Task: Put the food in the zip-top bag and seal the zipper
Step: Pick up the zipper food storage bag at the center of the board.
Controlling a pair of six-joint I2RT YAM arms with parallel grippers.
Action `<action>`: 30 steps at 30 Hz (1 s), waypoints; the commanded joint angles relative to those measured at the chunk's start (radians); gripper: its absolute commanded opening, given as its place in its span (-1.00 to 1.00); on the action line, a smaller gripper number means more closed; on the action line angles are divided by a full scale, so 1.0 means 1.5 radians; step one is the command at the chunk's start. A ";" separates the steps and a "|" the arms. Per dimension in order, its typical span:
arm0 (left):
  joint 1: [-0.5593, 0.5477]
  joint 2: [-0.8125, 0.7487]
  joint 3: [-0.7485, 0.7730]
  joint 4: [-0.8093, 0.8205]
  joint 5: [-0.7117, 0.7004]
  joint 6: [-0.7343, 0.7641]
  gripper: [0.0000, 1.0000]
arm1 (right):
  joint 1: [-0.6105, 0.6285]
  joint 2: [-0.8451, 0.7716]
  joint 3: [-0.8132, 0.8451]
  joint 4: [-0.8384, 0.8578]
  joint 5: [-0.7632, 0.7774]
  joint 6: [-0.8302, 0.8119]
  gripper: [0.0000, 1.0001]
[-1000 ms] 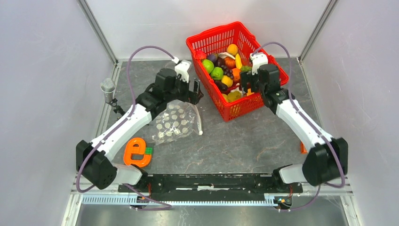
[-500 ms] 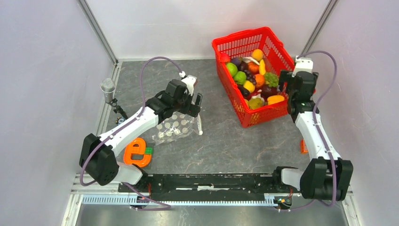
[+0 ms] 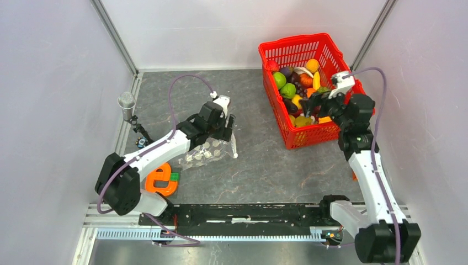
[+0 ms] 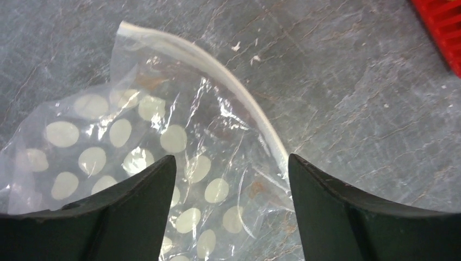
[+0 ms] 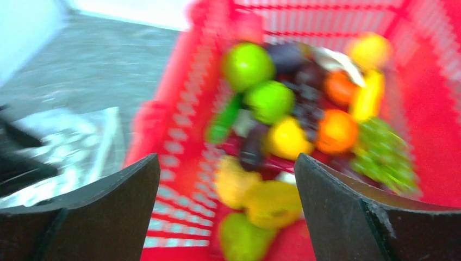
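Note:
The food (image 3: 301, 91), several glossy toy fruits and vegetables, lies piled in a red mesh basket (image 3: 309, 135) at the back right. It shows blurred in the right wrist view (image 5: 272, 100). My right gripper (image 3: 312, 105) hangs open and empty over the basket's near part (image 5: 227, 163). The zip-top bag (image 3: 207, 154) lies flat and empty on the table left of centre. Its zipper (image 4: 234, 87) curves along the right edge. My left gripper (image 3: 227, 124) is open just above the bag (image 4: 231, 163), with the dotted plastic (image 4: 179, 136) below its fingers.
A flat orange e-shaped toy (image 3: 160, 178) lies near the left arm's base. A grey microphone (image 3: 127, 102) stands at the left edge. A small orange object (image 3: 355, 174) sits behind the right arm. Metal frame posts stand at the back corners.
The basket has slid right toward the back right corner along with my right arm, which now hangs over the basket. My left gripper has come toward the near side over the bag.

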 commanded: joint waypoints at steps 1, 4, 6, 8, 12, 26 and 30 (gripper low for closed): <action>-0.006 -0.065 -0.046 0.062 -0.056 -0.035 0.56 | 0.140 -0.081 -0.012 0.065 -0.078 0.031 0.90; -0.008 -0.102 -0.072 0.064 -0.051 -0.060 0.51 | 0.238 -0.127 -0.078 0.128 -0.079 0.080 0.72; -0.011 -0.147 -0.105 0.084 -0.046 -0.080 0.51 | 0.304 -0.142 -0.114 0.161 -0.069 0.100 0.53; -0.013 -0.203 -0.148 0.113 -0.042 -0.093 0.49 | 0.388 -0.141 -0.131 0.176 -0.034 0.096 0.47; -0.014 -0.286 -0.190 0.116 -0.055 -0.096 0.48 | 0.553 -0.061 -0.098 0.117 0.131 0.044 0.46; -0.015 -0.331 -0.185 0.102 -0.059 -0.104 0.54 | 0.680 0.258 -0.047 0.170 0.386 0.122 0.36; -0.015 -0.330 -0.187 0.118 -0.052 -0.111 0.54 | 0.680 0.330 -0.028 0.203 0.385 0.154 0.35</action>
